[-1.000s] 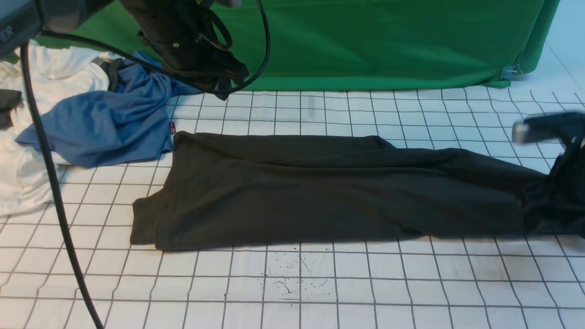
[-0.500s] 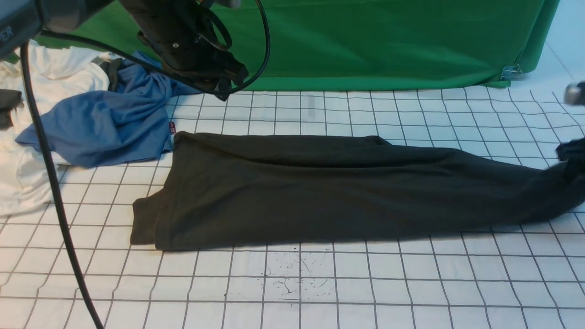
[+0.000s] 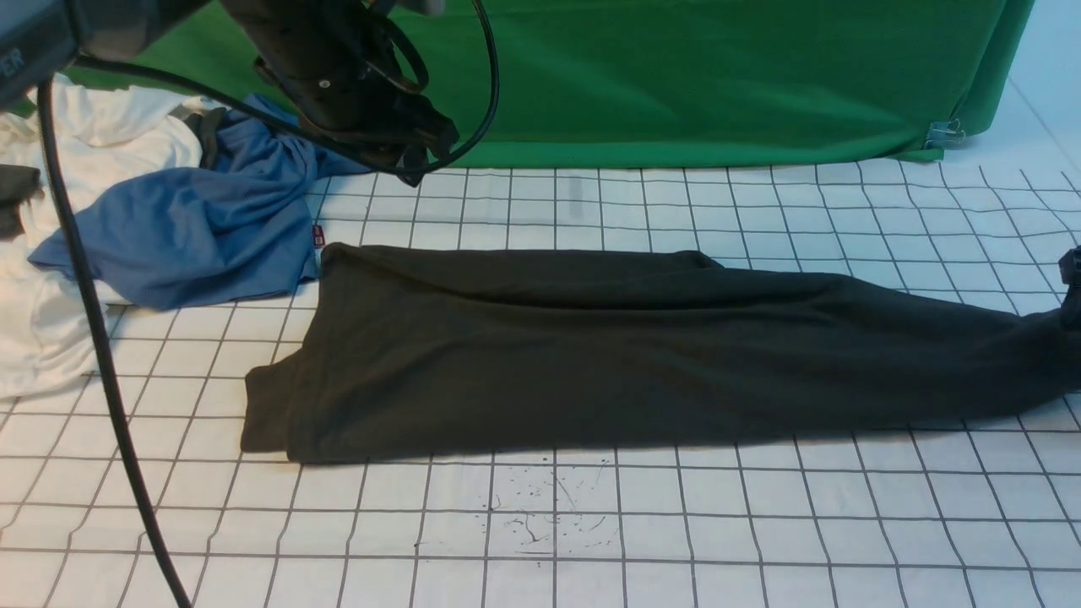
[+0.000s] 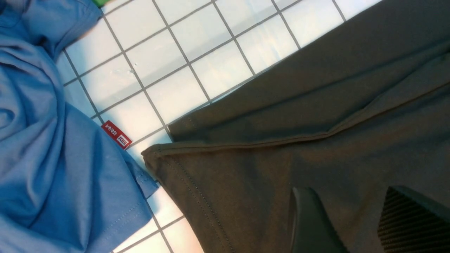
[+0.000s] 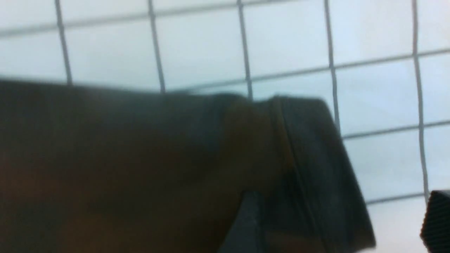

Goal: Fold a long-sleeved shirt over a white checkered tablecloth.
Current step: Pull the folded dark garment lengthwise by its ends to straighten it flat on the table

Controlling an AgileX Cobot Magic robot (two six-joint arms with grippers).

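Note:
The long-sleeved shirt (image 3: 591, 355), black and without a visible logo, lies stretched flat across the white checkered tablecloth (image 3: 760, 523), its right end reaching the frame's right edge. My left gripper (image 3: 405, 156) hangs over the far left, above the shirt's far left corner (image 4: 154, 154). Its fingers (image 4: 309, 218) stand apart with nothing between them. Only a sliver of my right gripper (image 3: 1074, 283) shows at the right edge. In the right wrist view it (image 5: 342, 196) is wide open over the shirt's hemmed end (image 5: 309, 158), which lies loose on the cloth.
A crumpled blue shirt (image 3: 186, 228) with a small red tag (image 4: 117, 135) lies against the black shirt's far left corner. White garments (image 3: 51, 329) are piled at the left edge. A green backdrop cloth (image 3: 676, 76) hangs behind. A black cable (image 3: 97, 355) crosses the left foreground.
My right gripper opened, let go of the shirt's right end and slid out past the right edge. That end dropped and now lies flat. The left arm has not moved.

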